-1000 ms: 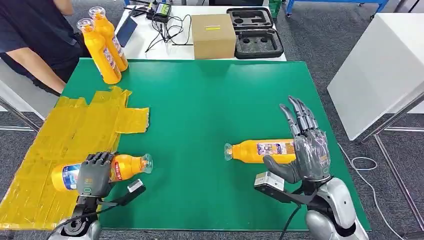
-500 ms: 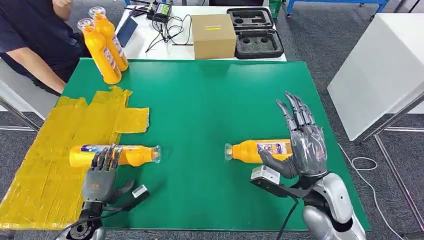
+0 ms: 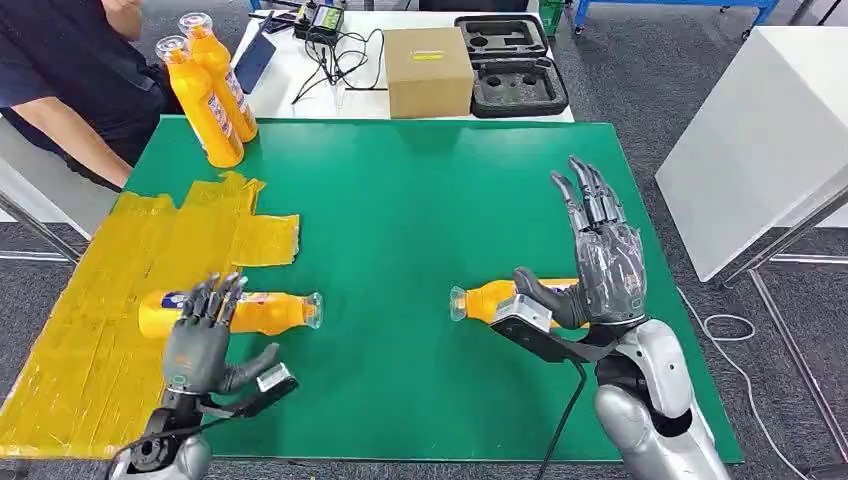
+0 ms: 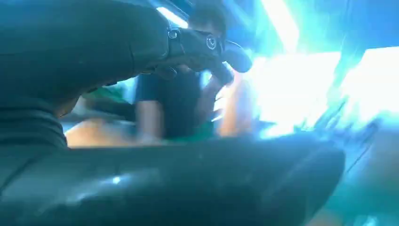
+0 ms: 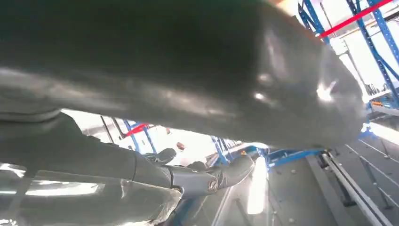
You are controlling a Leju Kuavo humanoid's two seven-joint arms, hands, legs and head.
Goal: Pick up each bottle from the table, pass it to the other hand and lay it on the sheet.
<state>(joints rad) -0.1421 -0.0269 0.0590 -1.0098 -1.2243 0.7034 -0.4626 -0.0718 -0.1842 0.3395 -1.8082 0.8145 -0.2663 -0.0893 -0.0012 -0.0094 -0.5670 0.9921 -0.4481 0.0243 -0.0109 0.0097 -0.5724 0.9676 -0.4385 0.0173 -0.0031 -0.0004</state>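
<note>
A bottle (image 3: 478,301) lay on the green table (image 3: 400,200), its label end hidden behind the right hand (image 3: 600,268), whose fingers were spread and empty. Beyond the splayed, empty left hand (image 3: 200,340), another bottle (image 3: 255,311) lay on the sheet (image 3: 120,300); its label was unreadable.

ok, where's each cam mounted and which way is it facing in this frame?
Head view: high on the body, looking forward and down at the green table; left hand near a bottle on the yellow sheet, right hand by another bottle.
Left wrist view: behind the left hand, facing along the table toward a blurred person.
Right wrist view: behind the right hand, tilted up toward blue racking.
Shared: the head and left wrist views both show the person.
</note>
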